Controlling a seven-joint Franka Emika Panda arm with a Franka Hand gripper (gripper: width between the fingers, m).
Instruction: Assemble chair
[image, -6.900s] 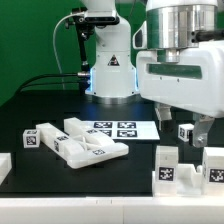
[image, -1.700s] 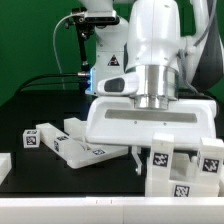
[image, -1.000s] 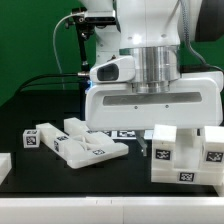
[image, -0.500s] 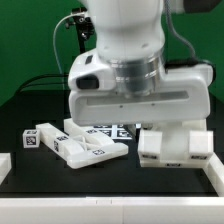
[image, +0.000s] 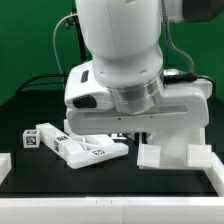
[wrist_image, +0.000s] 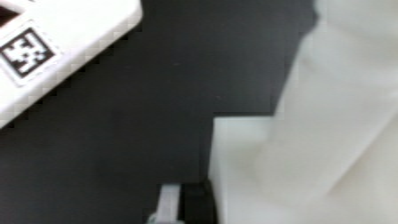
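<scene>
White casing of the gripper (image: 160, 118) fills the middle part of our exterior view, and we cannot tell whether its fingers are spread or pinching. Just beneath it we see a blocky chair part (image: 176, 152), on or just above the black worktop (image: 60, 185). Toward the exterior view's left lies a pile of tagged chair parts (image: 88, 147), with a small tagged block (image: 30, 140) just beside it.
</scene>
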